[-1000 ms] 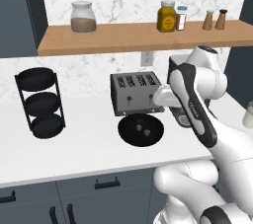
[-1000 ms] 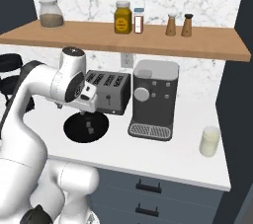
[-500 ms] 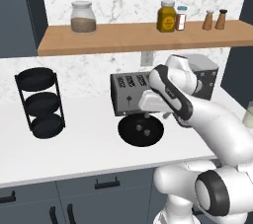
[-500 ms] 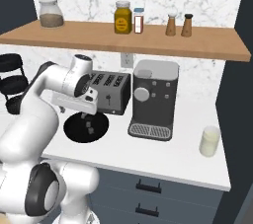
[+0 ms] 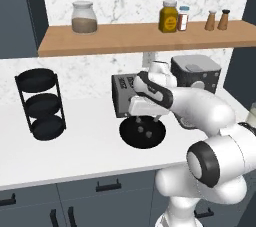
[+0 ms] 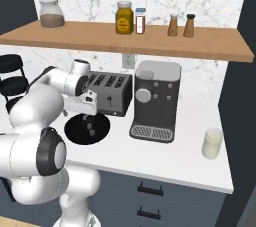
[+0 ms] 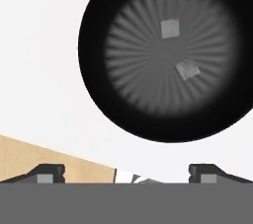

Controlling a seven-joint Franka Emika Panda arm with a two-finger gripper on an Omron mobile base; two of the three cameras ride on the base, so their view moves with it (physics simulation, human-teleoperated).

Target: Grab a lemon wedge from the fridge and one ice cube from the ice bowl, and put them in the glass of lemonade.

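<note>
Ice cubes point(image 7: 170, 28) – two grey ones – lie apart in the black ice bowl point(image 5: 131, 138) near the worktop's front edge. Gripper point(image 5: 146, 119) hovers above, jaws wide, empty; centre over one cube, descend straight.

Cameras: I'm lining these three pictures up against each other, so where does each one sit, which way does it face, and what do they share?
Left base view: behind the arm's left, facing forward and down at the counter; arm rises from lower right, gripper above the black ice bowl.
Right base view: behind its right; arm from lower left, the glass of lemonade at far right.
Hand view: on the hand, looking down into the bowl at two ice cubes; jaws open.
Both base views share the toaster, coffee machine and bowl.
</note>
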